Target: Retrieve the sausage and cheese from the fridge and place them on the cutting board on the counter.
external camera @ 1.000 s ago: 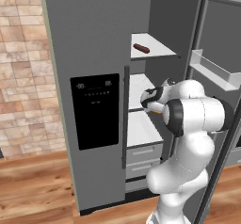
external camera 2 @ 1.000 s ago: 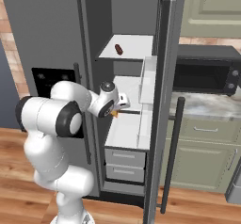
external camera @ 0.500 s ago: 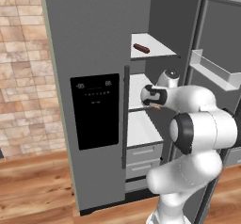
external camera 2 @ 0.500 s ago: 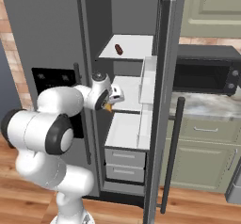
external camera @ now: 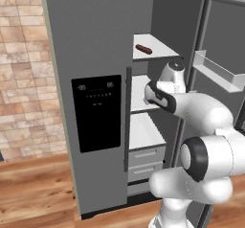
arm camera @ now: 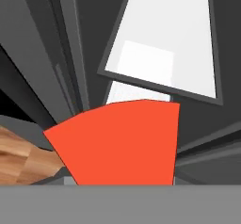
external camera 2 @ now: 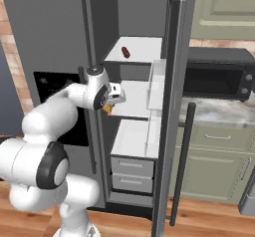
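In the left base view we see the two-finger gripper (external camera: 154, 94) at the end of the white arm, at the mouth of the tall grey two-door fridge (external camera: 91, 102), level with its middle white shelf; from here we cannot tell what its fingers are doing. The small dark reddish-brown cylindrical sausage (external camera: 143, 49) lies on the upper white shelf, above and just left of the hand. The fridge's right door stands open on the right.

In the right base view the gripper (external camera 2: 111, 101) sits just in front of the middle shelf, and a bit of the yellow-orange cheese wedge (external camera 2: 107, 109) shows just under it. The sausage (external camera 2: 125, 53) rests on the upper shelf. To the right, a grey-white marbled counter (external camera 2: 219, 114) carries a black microwave (external camera 2: 216, 79).

In the hand view the cheese's red face (arm camera: 120, 140) sits right at the fingers, so we judge the hand clamped on it, with white shelves beyond.
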